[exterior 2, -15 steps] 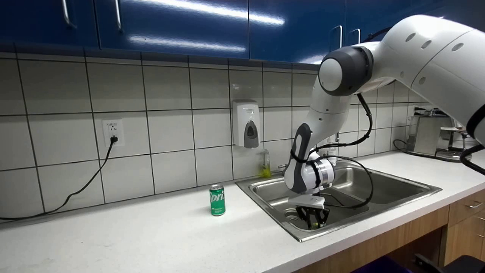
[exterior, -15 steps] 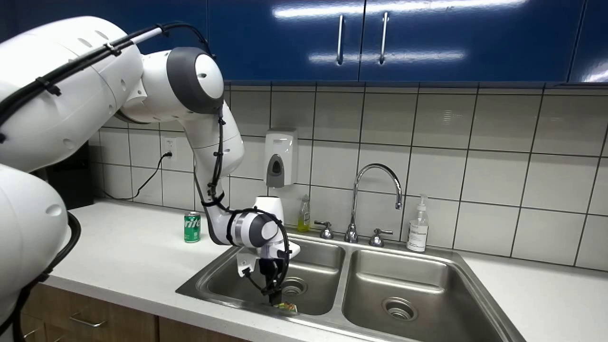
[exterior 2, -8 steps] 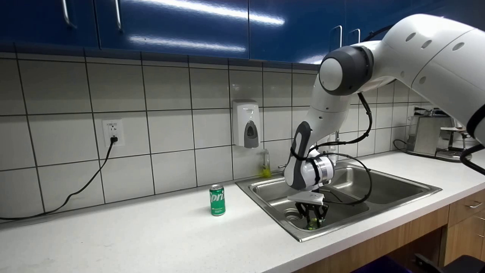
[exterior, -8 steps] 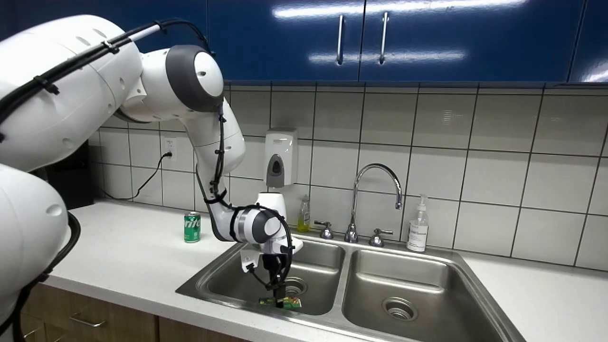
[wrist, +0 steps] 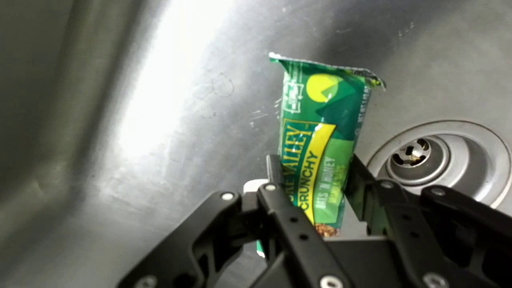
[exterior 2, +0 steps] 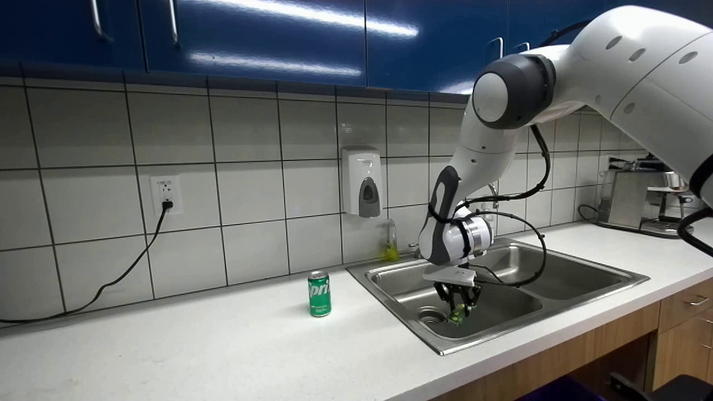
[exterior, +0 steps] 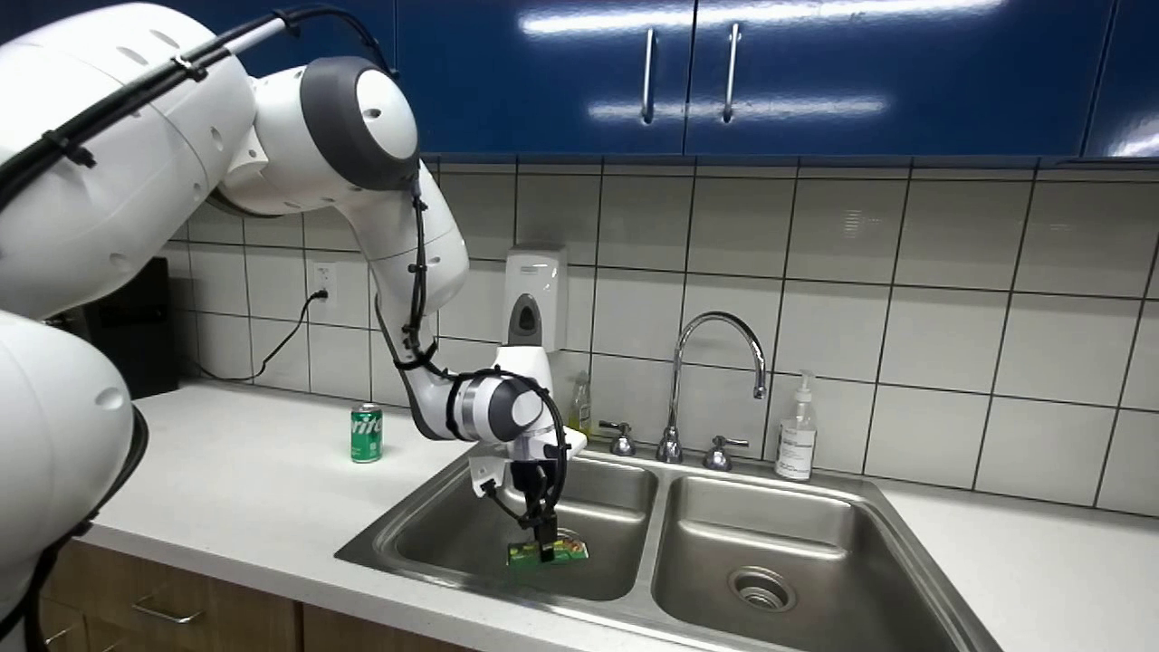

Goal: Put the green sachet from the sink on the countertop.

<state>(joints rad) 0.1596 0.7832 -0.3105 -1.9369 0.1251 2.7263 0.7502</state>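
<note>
The green sachet (wrist: 324, 112) is a green and yellow snack bar wrapper. My gripper (wrist: 314, 170) is shut on it, with one finger on each long side near its middle. In an exterior view the sachet (exterior: 572, 550) sticks out on both sides of the gripper (exterior: 546, 549). It hangs a little above the floor of a sink basin, inside the sink (exterior: 647, 543). It also shows under the gripper in an exterior view (exterior 2: 457, 316). The white countertop (exterior 2: 250, 345) surrounds the sink (exterior 2: 401, 315).
A green soda can (exterior 2: 320, 295) stands on the countertop beside the sink. A chrome faucet (exterior: 675, 389), a yellow-green soap bottle (exterior: 579, 412) and a pump bottle (exterior: 797, 439) stand behind the sink. A soap dispenser (exterior 2: 362, 181) hangs on the tiled wall. A drain (wrist: 444, 158) lies beside the sachet.
My gripper has risen from near the basin floor with the green sachet between its fingers. In an exterior view they have also shifted slightly right. The sachet now shows more fully.
</note>
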